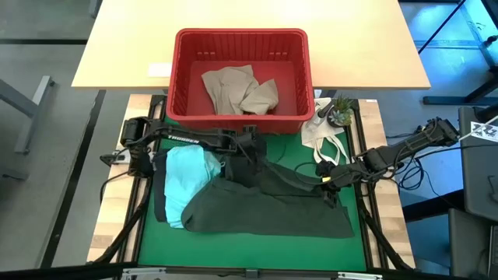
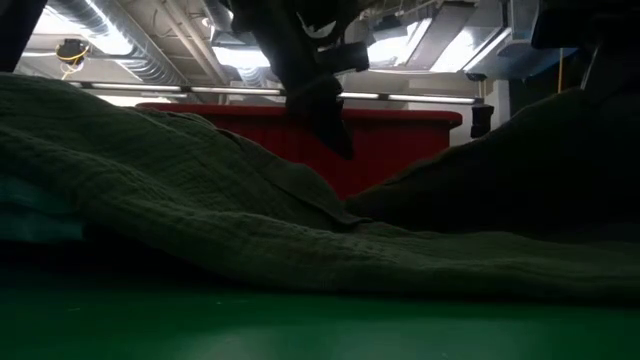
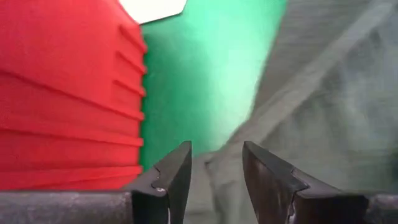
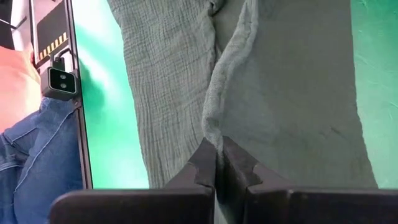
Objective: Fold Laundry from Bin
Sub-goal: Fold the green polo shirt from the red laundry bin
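1 dark olive garment point(image 1: 268, 206) lying spread on green mat point(image 1: 257, 245), overlapping 1 teal garment point(image 1: 187, 183); right gripper point(image 1: 333, 180) raised, pinching olive edge; left gripper point(image 1: 247, 149) hovering w/ fingers apart over olive cloth by red bin point(image 1: 241, 117), 1 beige garment point(image 1: 237, 89) sitting inside

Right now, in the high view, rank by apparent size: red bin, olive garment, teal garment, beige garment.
1. Red bin
2. Olive garment, though partly hidden by the arms
3. Teal garment and beige garment: look alike; teal is partly covered, so unranked.
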### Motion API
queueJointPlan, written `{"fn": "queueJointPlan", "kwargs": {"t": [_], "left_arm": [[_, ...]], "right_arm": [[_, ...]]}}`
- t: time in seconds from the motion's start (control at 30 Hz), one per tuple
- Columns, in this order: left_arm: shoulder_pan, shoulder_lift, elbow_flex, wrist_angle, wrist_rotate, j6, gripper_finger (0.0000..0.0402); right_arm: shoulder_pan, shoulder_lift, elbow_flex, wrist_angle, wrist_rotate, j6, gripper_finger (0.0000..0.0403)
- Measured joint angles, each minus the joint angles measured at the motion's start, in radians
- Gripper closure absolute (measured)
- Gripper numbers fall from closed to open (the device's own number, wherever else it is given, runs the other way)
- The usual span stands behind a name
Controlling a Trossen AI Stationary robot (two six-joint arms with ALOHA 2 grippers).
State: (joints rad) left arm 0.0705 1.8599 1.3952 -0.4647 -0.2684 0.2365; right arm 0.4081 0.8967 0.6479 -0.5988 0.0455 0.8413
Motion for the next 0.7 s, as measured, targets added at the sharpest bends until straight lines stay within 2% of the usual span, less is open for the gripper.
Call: {"fn": "queueJointPlan", "kwargs": {"t": [0.07, 0.23, 0.5, 0.7], "left_arm": [[0.020, 0.000, 0.000, 0.010, 0.003, 0.002, 0.0267], [0.050, 0.024, -0.002, 0.007, 0.084, 0.004, 0.0268], [0.055, 0.077, -0.002, 0.055, 0.064, 0.005, 0.0269], [0.054, 0.129, -0.001, 0.083, -0.012, 0.005, 0.0269]], "right_arm": [[0.000, 0.000, 0.000, 0.000, 0.000, 0.000, 0.0395], [0.000, 0.003, 0.000, -0.002, 0.000, 0.000, 0.0395], [-0.001, 0.004, 0.000, 0.000, -0.002, 0.000, 0.0395], [-0.002, 0.005, 0.000, -0.002, -0.003, 0.000, 0.0395]]}}
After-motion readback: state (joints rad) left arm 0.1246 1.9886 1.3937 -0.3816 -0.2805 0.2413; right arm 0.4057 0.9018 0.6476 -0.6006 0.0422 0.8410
